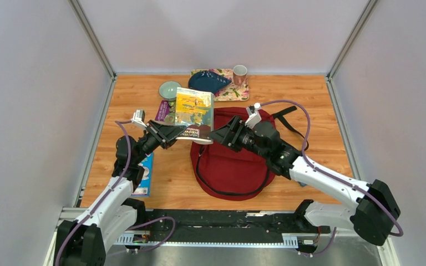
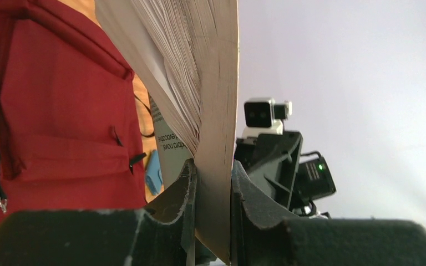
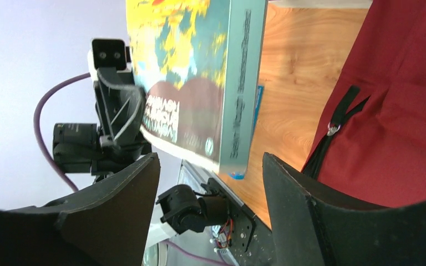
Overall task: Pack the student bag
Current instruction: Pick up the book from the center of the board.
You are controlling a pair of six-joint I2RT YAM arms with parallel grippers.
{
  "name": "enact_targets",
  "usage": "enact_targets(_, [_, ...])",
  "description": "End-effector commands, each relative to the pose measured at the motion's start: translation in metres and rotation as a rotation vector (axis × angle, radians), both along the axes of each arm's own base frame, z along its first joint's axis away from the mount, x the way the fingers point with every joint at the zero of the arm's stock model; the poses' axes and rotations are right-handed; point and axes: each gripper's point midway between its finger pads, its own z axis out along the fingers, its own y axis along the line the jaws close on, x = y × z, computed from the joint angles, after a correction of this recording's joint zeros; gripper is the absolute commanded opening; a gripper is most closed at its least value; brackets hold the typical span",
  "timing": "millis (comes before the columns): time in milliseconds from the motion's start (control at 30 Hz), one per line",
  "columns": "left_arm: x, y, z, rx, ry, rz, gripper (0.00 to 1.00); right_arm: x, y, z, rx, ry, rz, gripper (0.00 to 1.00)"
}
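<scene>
while the left gripper (image 1: pixel 172 133) pinched a paperback book (image 1: pixel 194 111) near the red backpack (image 1: pixel 233 166), the right gripper (image 1: pixel 217 134) hung spread wide.

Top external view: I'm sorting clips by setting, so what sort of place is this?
Probably a robot lab cell, not a classroom: plain white walls box in a wooden table, a left arm and right arm are bolted at its near edge, and the student bag lies on it like a staged prop.
</scene>
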Motion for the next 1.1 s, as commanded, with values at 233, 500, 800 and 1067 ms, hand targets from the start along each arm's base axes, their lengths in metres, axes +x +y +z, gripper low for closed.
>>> enact_targets(233, [-0.027, -0.018, 0.072, -0.078, -0.263, -0.139, 0.00, 0.032, 0.026, 0.026, 0.084, -0.101, 0.116, 0.71])
enact_targets(500, [-0.035, -0.028, 0.062, -0.090, -0.249, -0.221, 0.00, 0.016, 0.031, 0.052, 0.174, -0.187, 0.218, 0.46])
enact_targets(800, [-0.032, -0.031, 0.016, 0.056, -0.176, -0.220, 0.59, 0.008, 0.001, 0.059, 0.192, -0.235, 0.196, 0.00])
enact_targets(1067, [-0.018, -0.033, -0.002, 0.274, -0.203, -0.225, 0.84, -0.021, -0.018, 0.089, 0.212, -0.313, 0.300, 0.00])
